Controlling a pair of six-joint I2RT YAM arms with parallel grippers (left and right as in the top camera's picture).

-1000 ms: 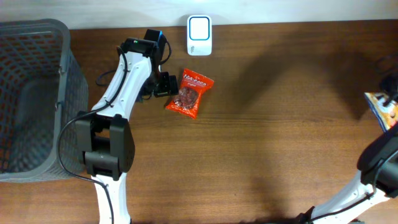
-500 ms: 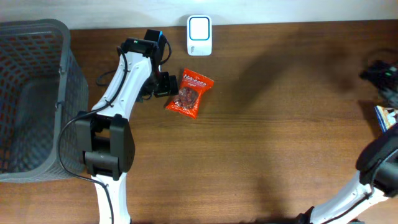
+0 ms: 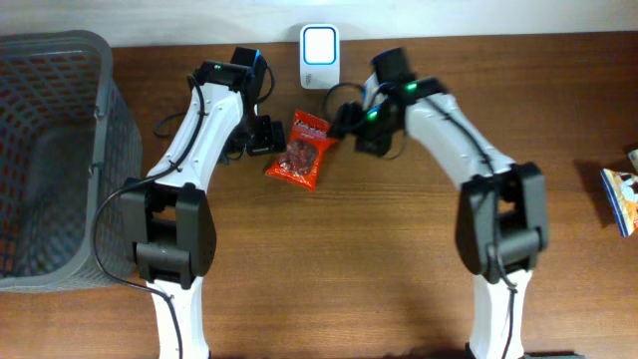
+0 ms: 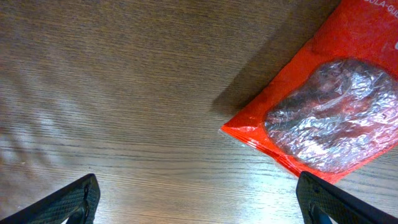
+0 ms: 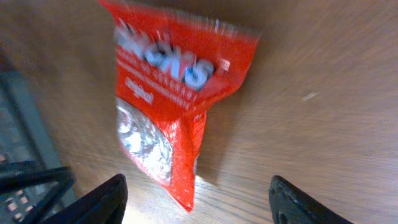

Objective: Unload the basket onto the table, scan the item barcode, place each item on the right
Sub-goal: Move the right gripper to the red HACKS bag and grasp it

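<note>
On the counter: a red plastic snack pouch with a clear window (image 3: 302, 150) is lying flat on the brown wooden counter (image 3: 419, 249), between the two arms and just in front of the scanner.
Scanner: a white rectangular scanner block (image 3: 319, 43) is sitting at the far edge of the counter, apart from the pouch.
Left fingers: the left fingers (image 4: 68, 202) are standing wide apart, released and gripping nothing, and are hovering just beside the pouch's left edge.
Right fingers: the right fingers (image 5: 106, 202) are standing spread and released, with nothing between them. They are hanging near the pouch's upper right corner. The wrist view is blurring, so contact cannot be told.
Basket: a grey mesh basket (image 3: 50, 150) is sitting at the left end of the counter, well apart from the pouch.
Right edge: a blue and orange printed packet (image 3: 618, 194) is lying partly out of view.
</note>
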